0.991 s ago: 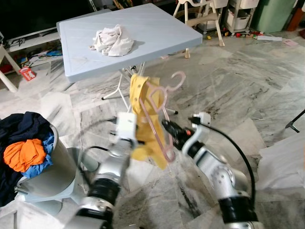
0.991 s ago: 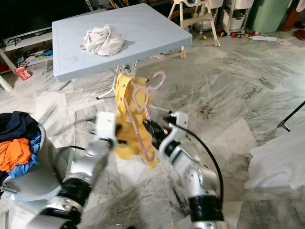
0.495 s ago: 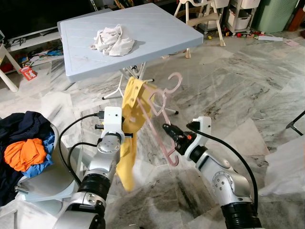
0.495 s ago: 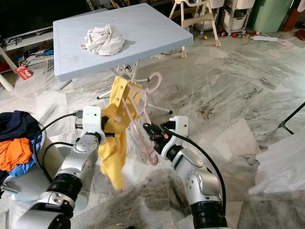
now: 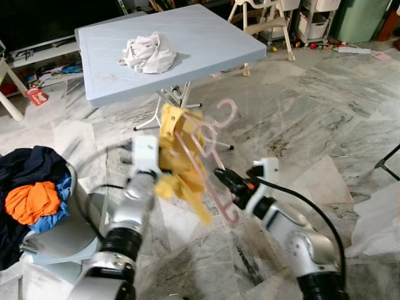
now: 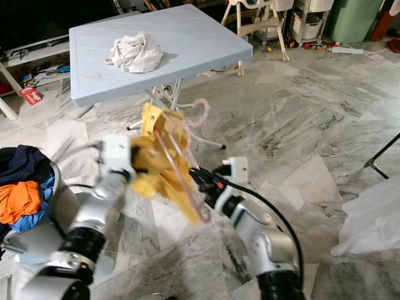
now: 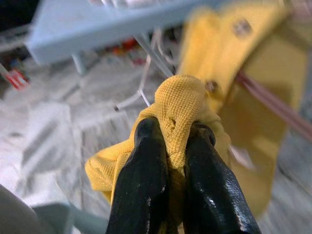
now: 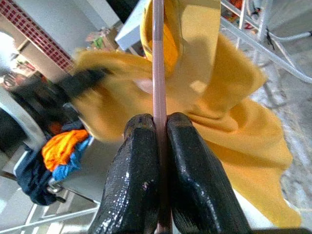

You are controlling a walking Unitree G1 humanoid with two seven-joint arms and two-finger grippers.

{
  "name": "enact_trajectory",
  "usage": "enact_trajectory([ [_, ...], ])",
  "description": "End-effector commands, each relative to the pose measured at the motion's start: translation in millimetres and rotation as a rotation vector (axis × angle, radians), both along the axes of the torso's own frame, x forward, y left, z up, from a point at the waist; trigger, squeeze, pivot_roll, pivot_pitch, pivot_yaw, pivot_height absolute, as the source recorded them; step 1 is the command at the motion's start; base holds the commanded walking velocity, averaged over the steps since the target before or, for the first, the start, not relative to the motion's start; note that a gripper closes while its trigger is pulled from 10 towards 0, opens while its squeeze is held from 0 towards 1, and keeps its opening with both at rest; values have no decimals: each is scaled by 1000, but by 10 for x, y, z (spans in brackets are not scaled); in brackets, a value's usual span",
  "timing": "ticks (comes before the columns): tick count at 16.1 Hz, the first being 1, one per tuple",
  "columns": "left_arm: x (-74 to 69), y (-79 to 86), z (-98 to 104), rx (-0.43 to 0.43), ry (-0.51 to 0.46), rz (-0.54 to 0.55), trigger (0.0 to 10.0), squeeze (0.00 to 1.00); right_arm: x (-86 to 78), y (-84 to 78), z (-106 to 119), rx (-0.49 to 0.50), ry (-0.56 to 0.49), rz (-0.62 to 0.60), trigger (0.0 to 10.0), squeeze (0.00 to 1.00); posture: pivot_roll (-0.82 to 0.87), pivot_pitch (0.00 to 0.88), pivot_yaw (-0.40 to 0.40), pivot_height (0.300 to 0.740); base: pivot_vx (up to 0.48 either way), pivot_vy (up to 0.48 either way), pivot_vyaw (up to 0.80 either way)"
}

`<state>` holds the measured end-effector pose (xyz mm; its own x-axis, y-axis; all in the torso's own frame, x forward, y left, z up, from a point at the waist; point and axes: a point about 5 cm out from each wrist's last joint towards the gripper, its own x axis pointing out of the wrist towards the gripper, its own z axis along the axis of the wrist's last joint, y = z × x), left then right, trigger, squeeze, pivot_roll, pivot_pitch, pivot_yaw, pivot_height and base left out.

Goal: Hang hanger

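Hanger not hung yet. Pink hanger (image 5: 209, 159) is in the air before me, in front of the blue table (image 5: 206, 44), with the yellow garment (image 5: 178, 165) bunched on it, only partly dressed; no rail in sight. My right gripper (image 8: 158, 146) is pinched tight on the hanger's rod. My left gripper (image 7: 170, 151) is clamped on a fold of the yellow cloth. Laundry basket (image 5: 37, 206) sits at my left.
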<state>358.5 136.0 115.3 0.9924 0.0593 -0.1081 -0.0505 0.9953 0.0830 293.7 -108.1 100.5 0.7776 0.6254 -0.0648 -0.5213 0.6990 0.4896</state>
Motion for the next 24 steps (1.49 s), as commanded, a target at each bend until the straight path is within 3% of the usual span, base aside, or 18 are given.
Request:
enact_trajectory([
  [1, 50, 22, 184, -11, -79, 10, 10000, 0, -4, 26, 37, 5, -19, 15, 10000, 0, 28, 34, 100, 740, 0, 0, 0],
  [3, 78, 55, 386, -27, -178, 9, 10000, 0, -82, -11, -80, -12, 22, 23, 10000, 0, 28, 36, 103, 740, 0, 0, 0],
  [6, 134, 118, 555, 14, -234, 2, 10000, 0, -186, -2, -237, -41, 78, 75, 10000, 0, 32, 38, 106, 740, 0, 0, 0],
  [9, 130, 42, 764, -12, -327, -51, 10000, 0, -224, 40, -343, -71, 110, 103, 10000, 0, 40, 39, 103, 740, 0, 0, 0],
  [13, 158, -20, 828, 34, -323, -133, 10000, 0, -264, 87, -406, -171, 78, 166, 10000, 0, 45, 37, 101, 740, 0, 0, 0],
  [16, 158, -71, 856, 70, -326, -217, 10000, 0, -301, 94, -451, -190, 92, 205, 10000, 0, 43, 39, 102, 740, 0, 0, 0],
  [17, 131, -126, 895, 106, -360, -269, 10000, 0, -378, 102, -509, -219, 113, 267, 10000, 0, 43, 41, 100, 740, 0, 0, 0],
  [20, 37, -316, 898, 67, -371, -443, 10000, 0, -502, 126, -581, -270, 118, 377, 10000, 0, 42, 45, 96, 740, 0, 0, 0],
  [22, -178, -636, 685, 103, -309, -672, 10000, 0, -440, 163, -550, -262, 100, 352, 10000, 0, 46, 47, 97, 740, 0, 0, 0],
  [24, -375, -822, 501, 152, -260, -826, 10000, 0, -378, 152, -540, -265, 88, 301, 10000, 0, 49, 50, 100, 740, 0, 0, 0],
])
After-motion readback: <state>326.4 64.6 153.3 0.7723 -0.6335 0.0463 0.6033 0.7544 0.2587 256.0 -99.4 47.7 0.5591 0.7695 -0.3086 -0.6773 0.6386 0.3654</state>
